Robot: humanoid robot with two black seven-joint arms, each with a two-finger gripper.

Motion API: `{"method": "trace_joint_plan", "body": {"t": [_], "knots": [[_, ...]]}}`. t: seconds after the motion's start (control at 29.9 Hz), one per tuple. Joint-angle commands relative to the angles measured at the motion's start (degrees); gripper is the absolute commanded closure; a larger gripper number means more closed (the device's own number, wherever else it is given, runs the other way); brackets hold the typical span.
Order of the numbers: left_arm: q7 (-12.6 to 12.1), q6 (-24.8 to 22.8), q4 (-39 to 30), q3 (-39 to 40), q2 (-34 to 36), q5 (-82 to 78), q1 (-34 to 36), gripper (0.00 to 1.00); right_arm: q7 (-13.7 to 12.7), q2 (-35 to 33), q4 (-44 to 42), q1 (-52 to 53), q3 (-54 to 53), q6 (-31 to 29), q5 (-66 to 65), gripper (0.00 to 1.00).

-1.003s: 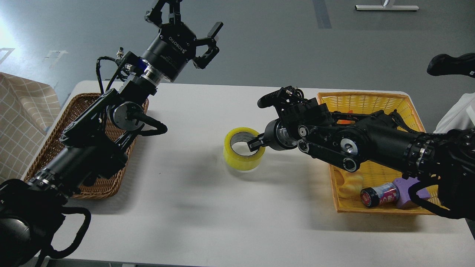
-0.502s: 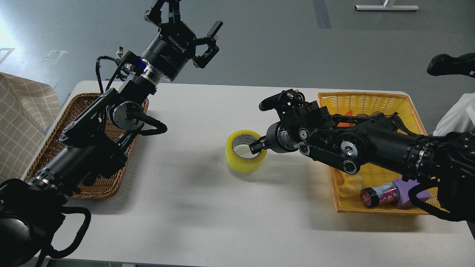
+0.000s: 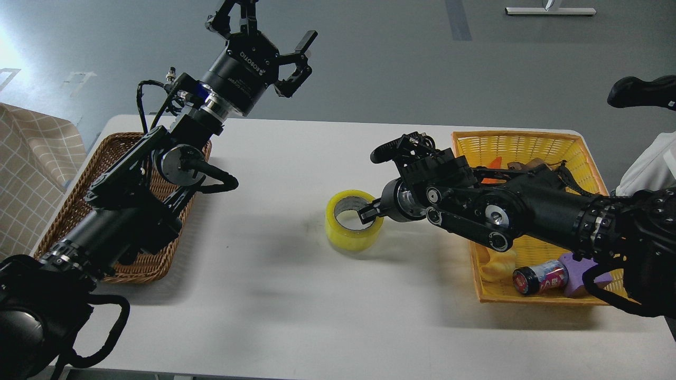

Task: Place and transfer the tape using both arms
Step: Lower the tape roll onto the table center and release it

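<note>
Two baskets flank the white table (image 3: 274,295). At the far left a brown wicker basket (image 3: 87,184) sits under the left arm, whose left gripper (image 3: 264,24) is raised well above the table's far edge, fingers spread and holding nothing. Just ahead of the right gripper (image 3: 372,211) the tape (image 3: 354,220) rests on the table near its middle; one fingertip reaches inside the roll's rim, though I cannot tell whether the grip is closed on it. Behind that gripper, a yellow basket (image 3: 520,145) lies beneath the right arm, holding a small can (image 3: 541,277), a purple block (image 3: 583,277) and a pale yellow toy (image 3: 499,266).
</note>
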State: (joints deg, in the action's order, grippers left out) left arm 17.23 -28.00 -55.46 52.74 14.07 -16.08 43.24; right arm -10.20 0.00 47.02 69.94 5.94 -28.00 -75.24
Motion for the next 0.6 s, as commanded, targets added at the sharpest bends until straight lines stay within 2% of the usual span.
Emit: {"method": "trace_joint_plan", "body": {"t": [0.0,0.2,0.27,0.33,0.43,0.47,0.5,0.57], "knots": [[0.08,0.0,0.0,-0.01,-0.01,0.0,0.0,0.02,0.0,0.0,-0.09,-0.06,0.03,0.0,0.0,1.0],[0.0,0.0,0.0,-0.01,-0.01,0.0,0.09,0.02,0.0,0.0,-0.18,-0.06,0.03,0.0,0.0,1.0],[0.08,0.0,0.0,-0.01,-0.01,0.09,0.09,0.02,0.0,0.0,-0.18,-0.06,0.03,0.0,0.0,0.96],[0.0,0.0,0.0,-0.01,-0.01,0.09,0.09,0.02,-0.09,0.0,-0.18,-0.06,0.03,0.0,0.0,0.82],[0.0,0.0,0.0,-0.01,-0.01,0.09,0.09,0.02,-0.09,0.0,-0.18,-0.15,0.03,0.0,0.09,0.78],[0.08,0.0,0.0,-0.01,-0.01,0.09,0.09,0.02,-0.43,0.0,-0.18,-0.24,-0.14,0.0,0.18,0.69],[0.08,0.0,0.0,-0.01,-0.09,0.09,0.09,0.02,-0.52,0.0,-0.18,-0.5,-0.14,0.0,0.18,0.66],[0.08,0.0,0.0,-0.01,-0.18,0.09,0.09,0.02,-0.53,0.0,-0.09,-0.5,-0.14,0.0,0.18,0.65]]}}
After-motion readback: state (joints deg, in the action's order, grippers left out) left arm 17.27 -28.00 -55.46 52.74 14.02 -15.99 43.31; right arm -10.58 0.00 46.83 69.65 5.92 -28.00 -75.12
